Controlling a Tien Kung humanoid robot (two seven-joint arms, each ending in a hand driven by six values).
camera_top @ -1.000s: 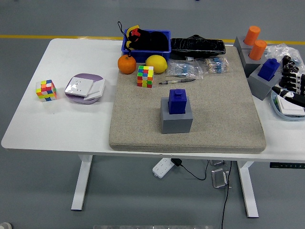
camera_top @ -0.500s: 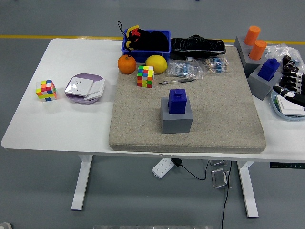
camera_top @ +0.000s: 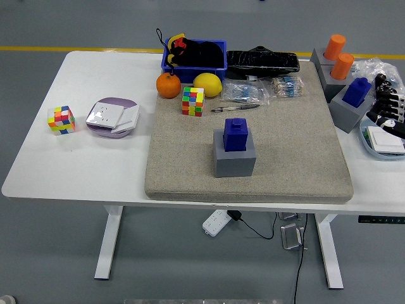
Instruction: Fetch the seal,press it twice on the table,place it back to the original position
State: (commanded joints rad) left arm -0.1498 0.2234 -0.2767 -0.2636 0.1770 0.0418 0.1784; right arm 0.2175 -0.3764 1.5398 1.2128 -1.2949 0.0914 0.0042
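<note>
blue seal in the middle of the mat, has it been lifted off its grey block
No, the blue seal sits on top of its grey block on the mat, and no hand is near it.

Only the right robot hand (camera_top: 388, 104) shows — black, at the far right edge over the table, its segmented fingers (camera_top: 381, 88) pointing left and slightly curled, gripping nothing. The left arm is out of view.

Seal: blue, upright, seated in its holder.
The blue seal (camera_top: 237, 133) stands on a grey block (camera_top: 235, 160), mid-mat, toward the near edge.
</note>
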